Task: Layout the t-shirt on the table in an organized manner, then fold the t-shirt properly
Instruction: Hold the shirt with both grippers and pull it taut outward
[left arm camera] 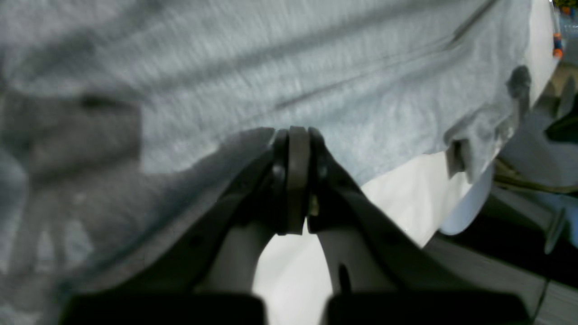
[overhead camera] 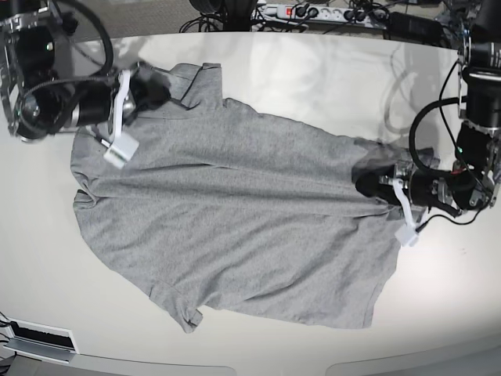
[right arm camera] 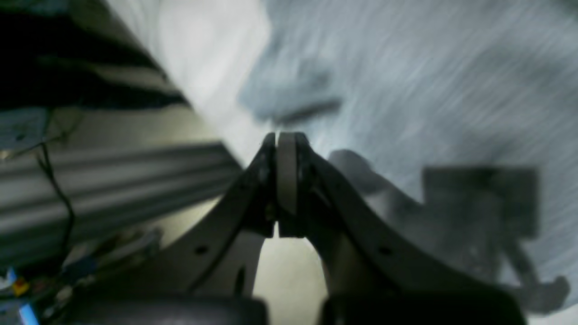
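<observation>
Bare table (overhead camera: 313, 74) beyond the t-shirt (overhead camera: 235, 219); power strip (overhead camera: 313, 12) behind.

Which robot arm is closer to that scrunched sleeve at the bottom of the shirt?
Probably the left arm: its jaws sit at the t-shirt's edge on the nearer side, while the right arm is at the far corner.
</observation>
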Controlling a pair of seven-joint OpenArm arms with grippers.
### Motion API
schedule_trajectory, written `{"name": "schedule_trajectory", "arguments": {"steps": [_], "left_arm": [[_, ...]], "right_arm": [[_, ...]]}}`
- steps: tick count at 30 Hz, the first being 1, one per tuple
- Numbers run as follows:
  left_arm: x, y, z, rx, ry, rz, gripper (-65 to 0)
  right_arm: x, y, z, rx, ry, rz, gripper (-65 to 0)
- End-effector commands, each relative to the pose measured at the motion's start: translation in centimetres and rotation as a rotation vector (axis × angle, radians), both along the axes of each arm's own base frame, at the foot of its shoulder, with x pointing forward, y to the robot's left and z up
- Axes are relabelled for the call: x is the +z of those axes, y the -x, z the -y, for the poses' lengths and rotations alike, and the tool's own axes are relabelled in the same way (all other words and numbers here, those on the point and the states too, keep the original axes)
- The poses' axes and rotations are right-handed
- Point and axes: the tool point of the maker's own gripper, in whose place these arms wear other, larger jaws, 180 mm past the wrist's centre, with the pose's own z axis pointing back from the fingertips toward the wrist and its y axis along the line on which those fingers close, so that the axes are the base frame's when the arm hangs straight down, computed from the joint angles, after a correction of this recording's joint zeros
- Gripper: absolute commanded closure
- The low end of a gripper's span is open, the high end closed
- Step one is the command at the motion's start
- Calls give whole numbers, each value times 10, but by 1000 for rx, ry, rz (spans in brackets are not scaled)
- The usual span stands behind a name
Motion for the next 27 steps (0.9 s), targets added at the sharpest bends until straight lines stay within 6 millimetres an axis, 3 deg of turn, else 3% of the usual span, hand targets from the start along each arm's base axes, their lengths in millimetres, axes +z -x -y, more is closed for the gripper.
{"name": "schedule_trajectory", "arguments": {"steps": [1,7,18,23,27], "left_arm": [[17,-12,-1,3,21,57,0],[6,7,4,-5,36,26,0],[7,6,4,0,42,29,0],[7,6,4,2,43,32,0],[7,6,4,1,42,31,0]], "right_arm": [[6,-4,1,0,-9,29,0],[-20,-2,23,-41,139,115,0],[-19,-14,-15,-111,51,189,0],[-31,-21,-16,-110,134,256,0],[-37,-27,-4,-126,212,282,0]]}}
